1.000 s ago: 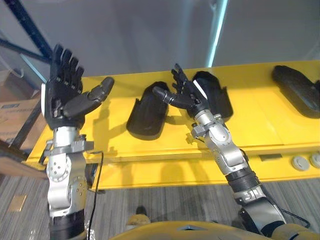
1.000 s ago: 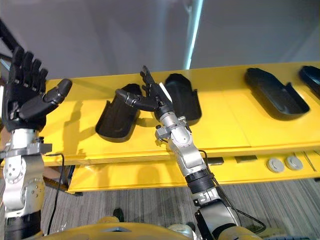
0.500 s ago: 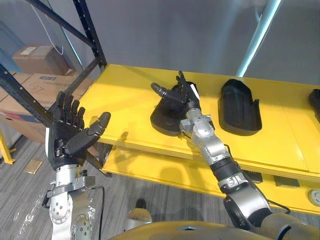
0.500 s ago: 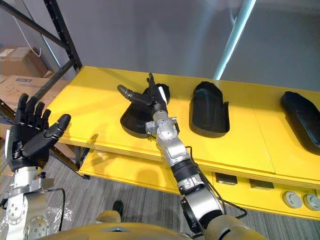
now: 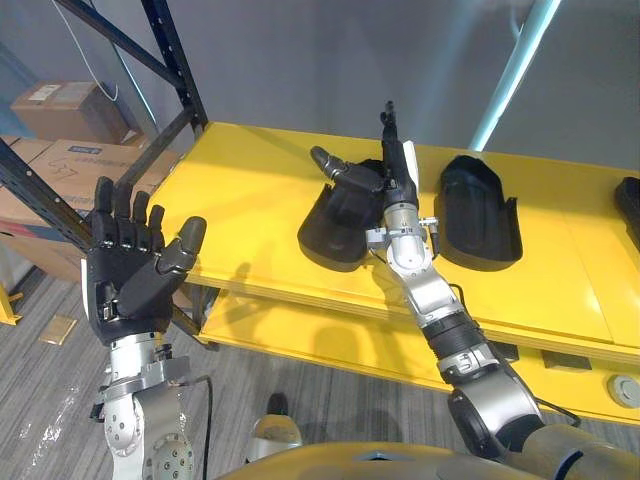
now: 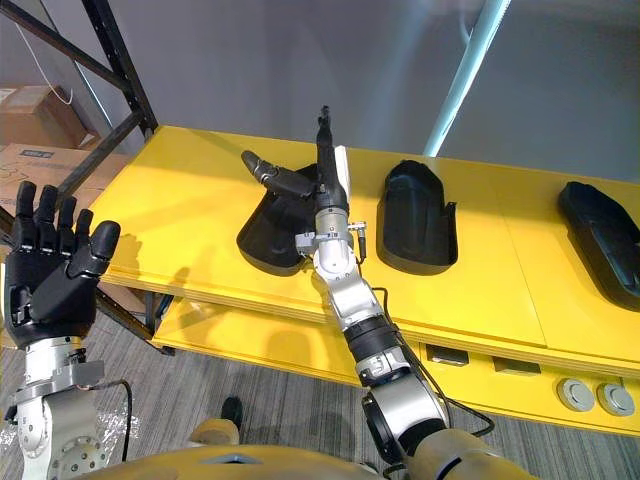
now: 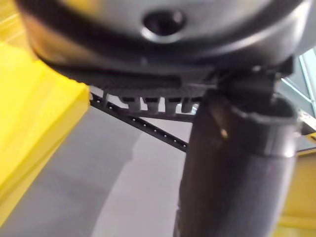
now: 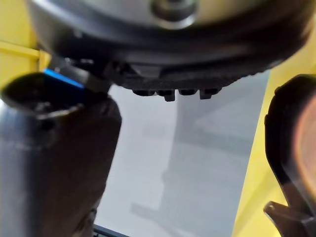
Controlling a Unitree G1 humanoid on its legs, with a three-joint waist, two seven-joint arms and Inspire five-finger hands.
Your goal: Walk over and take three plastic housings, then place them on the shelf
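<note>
Three black plastic housings lie on the yellow shelf top (image 5: 250, 190): a left housing (image 5: 330, 228), a middle housing (image 5: 480, 215) and one at the far right (image 6: 600, 240). My right hand (image 5: 388, 185) stands open just above the left housing's far end, fingers straight up and thumb spread to the left, holding nothing. The right wrist view catches a housing's dark rim (image 8: 291, 148) beside that hand. My left hand (image 5: 135, 270) is raised open at the lower left, palm to the camera, off the shelf's left end and empty.
Dark rack uprights (image 5: 170, 60) and a diagonal brace stand at the shelf's left end, with cardboard boxes (image 5: 50, 110) behind them. A light-blue pole (image 5: 510, 70) rises behind the shelf. A lower yellow level (image 6: 250, 340) carries round grey parts (image 6: 575, 393) at the right.
My right hand has turned upright, its fingers lifted from over the left housing to point straight up. My left hand has come down a little. Earlier the camera swung left.
</note>
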